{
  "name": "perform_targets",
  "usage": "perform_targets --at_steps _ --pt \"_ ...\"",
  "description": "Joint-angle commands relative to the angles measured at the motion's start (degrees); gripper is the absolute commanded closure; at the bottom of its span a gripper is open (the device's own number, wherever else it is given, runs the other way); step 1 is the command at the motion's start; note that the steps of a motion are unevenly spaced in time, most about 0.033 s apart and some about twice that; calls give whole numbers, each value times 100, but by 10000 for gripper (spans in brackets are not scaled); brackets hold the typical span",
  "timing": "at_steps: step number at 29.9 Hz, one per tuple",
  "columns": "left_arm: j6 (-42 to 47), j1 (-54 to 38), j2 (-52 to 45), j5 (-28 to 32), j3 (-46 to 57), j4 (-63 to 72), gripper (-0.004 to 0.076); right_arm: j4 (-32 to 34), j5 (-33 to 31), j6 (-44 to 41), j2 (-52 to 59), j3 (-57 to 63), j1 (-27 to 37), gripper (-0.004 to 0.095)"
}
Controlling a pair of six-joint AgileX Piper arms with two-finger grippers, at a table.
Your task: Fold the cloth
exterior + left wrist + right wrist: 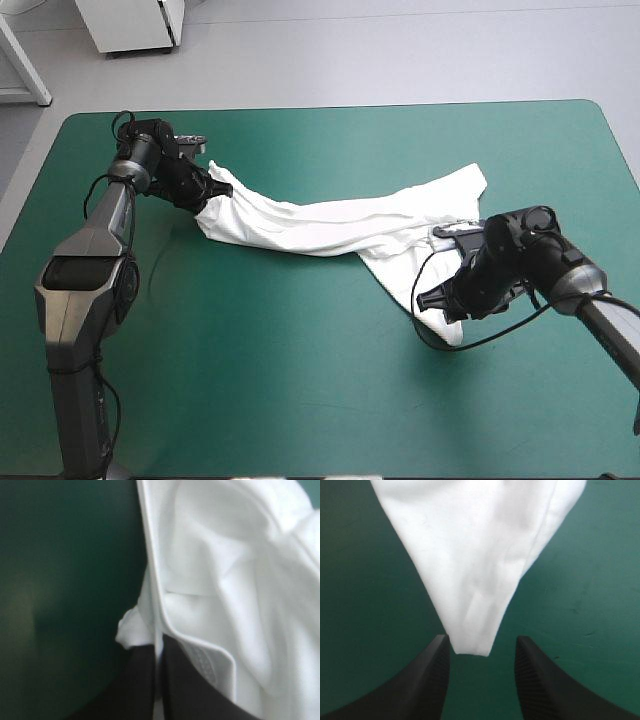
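The white T-shirt lies stretched in a long crumpled band across the middle of the teal-green table. My left gripper is shut on the T-shirt's left end; in the left wrist view the black fingers pinch a hemmed edge of the T-shirt. My right gripper stands open at the T-shirt's near right corner. In the right wrist view that pointed corner of the T-shirt lies flat on the cover, its tip reaching between the two parted fingertips.
The teal-green cover lies bare in front of the T-shirt and along the far edge. A white cabinet stands beyond the table's far left corner.
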State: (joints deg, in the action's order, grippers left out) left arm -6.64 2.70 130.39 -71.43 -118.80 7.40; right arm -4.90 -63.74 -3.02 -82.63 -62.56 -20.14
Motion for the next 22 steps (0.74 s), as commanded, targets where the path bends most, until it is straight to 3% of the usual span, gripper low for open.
perform_targets --at_steps 1,5,16,19,22 --pt "6 5 -130 -44 -40 -8 746 36 563 -144 204 333 -160 506" --pt "6 5 -130 -44 -40 21 746 50 1177 -315 204 806 -185 506" --pt "-34 5 -130 16 -40 108 746 -33 1639 -384 -156 1284 -185 521" --pt "-34 5 -130 16 -40 108 746 -36 1677 -426 -310 1284 -185 606" --pt "-34 5 -130 -7 -40 118 746 -61 1689 -415 -326 1273 -185 816"
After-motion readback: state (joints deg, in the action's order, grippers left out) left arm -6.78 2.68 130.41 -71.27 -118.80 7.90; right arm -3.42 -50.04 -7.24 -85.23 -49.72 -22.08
